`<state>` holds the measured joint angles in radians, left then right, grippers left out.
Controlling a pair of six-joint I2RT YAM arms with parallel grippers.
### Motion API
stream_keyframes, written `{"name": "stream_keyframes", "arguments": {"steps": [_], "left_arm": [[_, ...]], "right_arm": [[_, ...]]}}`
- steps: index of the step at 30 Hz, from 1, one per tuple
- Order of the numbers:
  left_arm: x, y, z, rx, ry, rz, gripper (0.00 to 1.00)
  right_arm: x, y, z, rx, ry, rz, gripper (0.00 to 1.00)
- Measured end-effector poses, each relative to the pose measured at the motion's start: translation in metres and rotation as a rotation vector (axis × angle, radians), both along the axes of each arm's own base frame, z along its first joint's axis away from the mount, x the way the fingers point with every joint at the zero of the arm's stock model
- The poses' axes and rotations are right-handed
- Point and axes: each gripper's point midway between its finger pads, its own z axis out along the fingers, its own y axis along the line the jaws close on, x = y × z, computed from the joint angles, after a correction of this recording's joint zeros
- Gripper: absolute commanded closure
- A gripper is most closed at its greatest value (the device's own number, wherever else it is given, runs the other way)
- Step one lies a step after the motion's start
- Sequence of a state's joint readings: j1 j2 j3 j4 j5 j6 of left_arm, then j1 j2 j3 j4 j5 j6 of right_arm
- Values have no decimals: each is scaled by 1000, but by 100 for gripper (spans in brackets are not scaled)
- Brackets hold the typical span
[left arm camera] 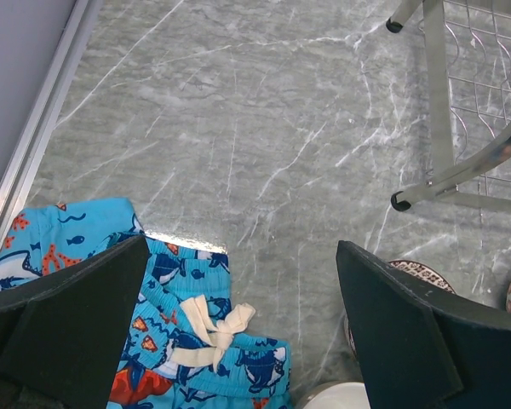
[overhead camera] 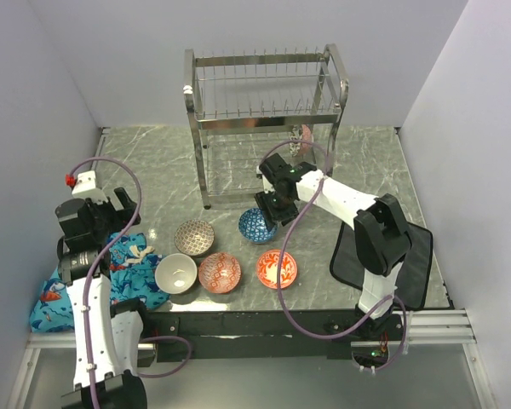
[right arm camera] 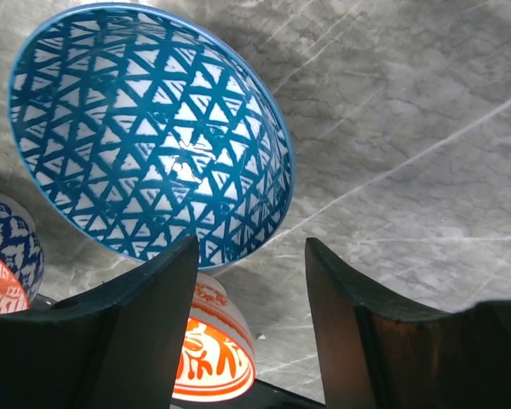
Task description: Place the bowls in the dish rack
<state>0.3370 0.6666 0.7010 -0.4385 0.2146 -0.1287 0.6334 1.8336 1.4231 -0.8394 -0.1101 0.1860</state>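
Nearest the arm bases, a crumpled blue cloth (overhead camera: 111, 273) printed with fish and sharks lies on the left of the grey, white-veined marbled table (overhead camera: 153, 170). The left wrist view shows its white drawstring bow (left arm camera: 209, 328). The left gripper (left arm camera: 243, 247) hangs over the cloth's far edge, its dark fingers spread wide with nothing between them. A flat black mat (overhead camera: 413, 256) lies by the right arm's base.

Next comes a front row of three glossy round bowls, close side by side: the cream-white bowl (overhead camera: 175, 273), the pinkish-red bowl (overhead camera: 219, 273) and the red-orange bowl (overhead camera: 276, 269). Just behind them sit the brown-grey bowl (overhead camera: 194, 237) and, to its right, the blue bowl (overhead camera: 257, 226). All five are on the table, in front of the rack.

The right gripper (overhead camera: 268, 209) is at the blue bowl's right side. The right wrist view shows what the overhead cannot. The bowl's inside is a white lattice of triangles on blue, shiny with glaze, under a thin blue rim. The two fingers stand parted, with the rim at the gap between their tips. Whether they touch it cannot be told. That view also shows the red-orange bowl's pale outer wall with orange print.

Farthest back stands the dish rack (overhead camera: 264, 119), made of bright steel wire in two tiers, with rows of upright prongs and rounded end frames. The left wrist view shows its black feet.
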Motion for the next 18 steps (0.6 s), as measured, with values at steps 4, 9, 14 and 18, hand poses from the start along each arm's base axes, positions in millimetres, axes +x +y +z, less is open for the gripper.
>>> {"name": "stream_keyframes", "arguments": {"steps": [4, 9, 14, 18], "left_arm": [[0, 0, 1, -12, -5, 4, 1], [-1, 1, 1, -19, -6, 11, 1], [-1, 1, 1, -24, -7, 11, 1], [-1, 2, 1, -27, -7, 15, 1]], "right_arm": [[0, 0, -3, 5, 17, -6, 51], [3, -2, -6, 15, 29, -17, 53], [13, 6, -8, 26, 28, -12, 54], [21, 12, -9, 33, 17, -5, 57]]}}
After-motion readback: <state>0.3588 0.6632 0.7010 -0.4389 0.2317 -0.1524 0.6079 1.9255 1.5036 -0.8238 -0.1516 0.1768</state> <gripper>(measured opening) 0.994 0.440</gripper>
